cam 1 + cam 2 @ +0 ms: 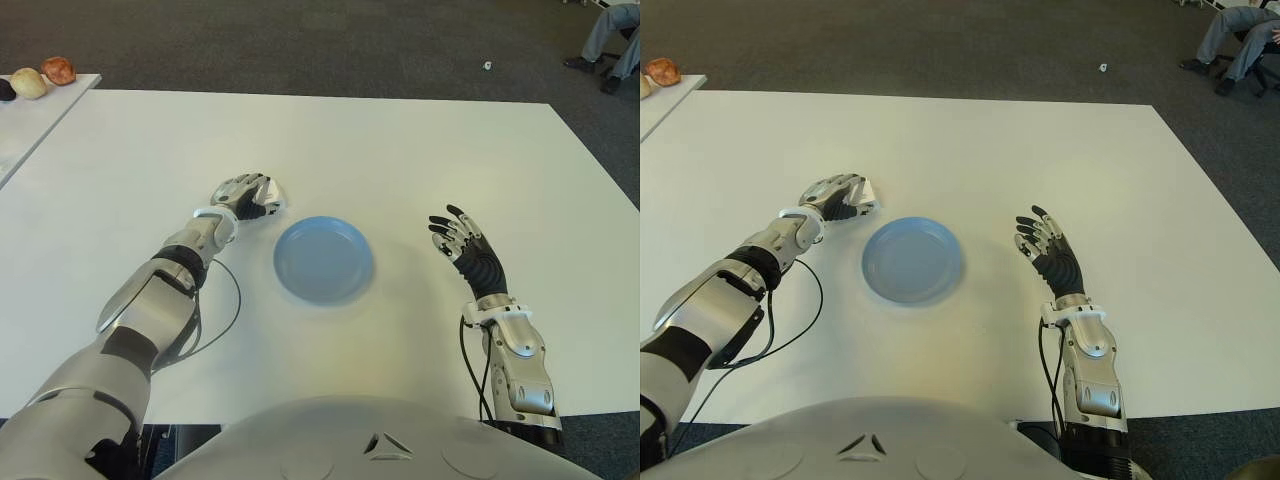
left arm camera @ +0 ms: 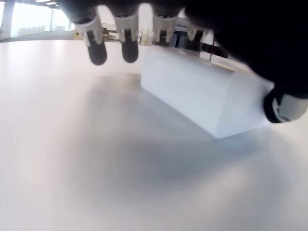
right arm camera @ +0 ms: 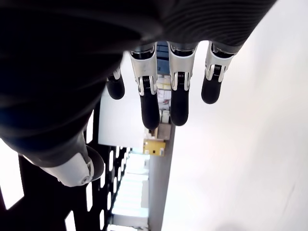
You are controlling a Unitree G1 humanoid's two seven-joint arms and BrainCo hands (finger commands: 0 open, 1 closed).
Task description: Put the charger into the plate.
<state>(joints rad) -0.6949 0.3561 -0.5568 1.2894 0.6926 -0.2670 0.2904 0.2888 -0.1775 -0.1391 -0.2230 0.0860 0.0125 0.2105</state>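
on the broad white rectangular table (image 1: pixel 380 140) the robot's left hand (image 1: pixel 243 196) is reached out just to the left of the round pale blue plate (image 1: pixel 324 259), its silver-and-black fingers (image 2: pixel 97 48) arched over the white block-shaped charger (image 2: pixel 207 98). the left wrist view shows the charger lying flat on the tabletop beneath the palm, with the fingertips hanging above and beyond its far edge and the thumb close beside one end; whether the hand actually grips the block or only cups over it cannot be told. from the head views only a white corner of the charger peeks out at the right edge of the hand, near the plate's rim but apart from it. the plate holds nothing. the right hand (image 1: pixel 1046 246) shows to the right of the plate, well apart from it, fingers spread and loosely extended, holding nothing. a second white table (image 1: pixel 30 125) at the far left carries a few small rounded objects (image 1: pixel 43 77), tan and reddish. a seated person's legs (image 1: pixel 1236 38) show at the far right corner on the dark carpet.
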